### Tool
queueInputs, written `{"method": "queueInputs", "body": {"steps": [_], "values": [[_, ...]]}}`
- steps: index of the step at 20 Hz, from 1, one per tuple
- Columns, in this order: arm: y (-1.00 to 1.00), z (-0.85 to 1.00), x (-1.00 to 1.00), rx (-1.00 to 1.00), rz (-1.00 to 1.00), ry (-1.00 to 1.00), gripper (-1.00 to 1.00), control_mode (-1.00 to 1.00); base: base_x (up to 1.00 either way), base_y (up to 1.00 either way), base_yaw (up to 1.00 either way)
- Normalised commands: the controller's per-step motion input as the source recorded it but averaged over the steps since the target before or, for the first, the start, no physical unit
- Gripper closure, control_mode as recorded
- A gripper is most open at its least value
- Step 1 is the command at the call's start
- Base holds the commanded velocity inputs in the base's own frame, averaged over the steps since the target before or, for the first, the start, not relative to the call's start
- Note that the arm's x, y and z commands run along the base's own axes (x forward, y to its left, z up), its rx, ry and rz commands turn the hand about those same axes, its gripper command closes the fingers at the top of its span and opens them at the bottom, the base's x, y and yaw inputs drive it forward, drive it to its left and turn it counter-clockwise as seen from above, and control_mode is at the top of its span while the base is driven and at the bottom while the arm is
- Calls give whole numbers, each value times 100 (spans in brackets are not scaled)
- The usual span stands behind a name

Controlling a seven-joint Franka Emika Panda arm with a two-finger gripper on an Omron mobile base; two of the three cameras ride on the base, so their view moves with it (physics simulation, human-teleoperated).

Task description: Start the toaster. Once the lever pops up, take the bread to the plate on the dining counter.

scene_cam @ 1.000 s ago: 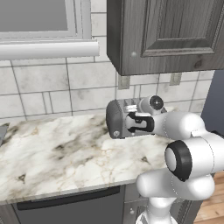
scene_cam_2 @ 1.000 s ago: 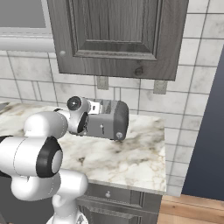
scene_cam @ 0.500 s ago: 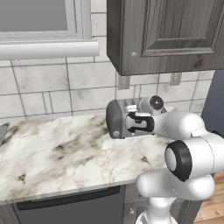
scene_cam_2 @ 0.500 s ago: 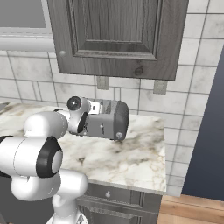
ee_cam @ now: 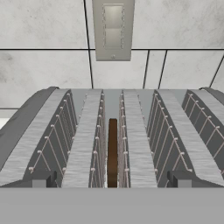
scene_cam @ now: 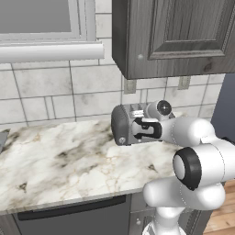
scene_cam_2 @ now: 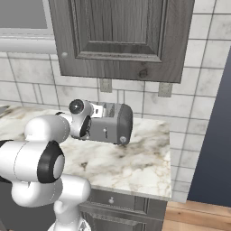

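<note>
- Looking across the scene, you see a long marble worktop (scene_cam: 59, 156) running under a grey-tiled wall, with a dark wood-grain wall cabinet (scene_cam: 183, 36) hanging above it and a white window sill (scene_cam: 50, 51) off to the left.
- You have the white arm reaching from the base toward the back of the worktop, its hand held level with the toaster's top and right against it.
- You find the toaster (scene_cam_2: 113, 124) standing on the worktop close to the tiled wall, below the cabinet; from the left base camera you see its rounded dark end with a small round knob (scene_cam: 121, 140).
- In the hand camera you look down the toaster's length: slots lined with thin wire guards run away from you toward the wall, where a grey outlet plate (ee_cam: 113, 28) sits on the tiles.
- You see the bread (ee_cam: 112, 153) edge-on as a thin dark-brown strip, standing upright inside the middle slot, sunk between the wire guards; the slots to either side hold nothing you can see.
- You have the gripper (ee_cam: 111, 186) spread wide, its two small dark fingertips (ee_cam: 42, 179) set well apart at the near edge of the toaster, pinching nothing.
</note>
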Motion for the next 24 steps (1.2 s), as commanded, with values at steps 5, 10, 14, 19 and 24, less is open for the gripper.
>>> {"method": "queueInputs", "body": {"steps": [5,10,14,19,24], "values": [[0,0,0,0,0,0,-100,-100,0,0,0],[0,0,0,0,0,0,-100,-100,0,0,0],[0,0,0,0,0,0,-100,-100,0,0,0],[0,0,0,0,0,0,-100,-100,0,0,0],[0,0,0,0,0,0,-100,-100,0,0,0]]}}
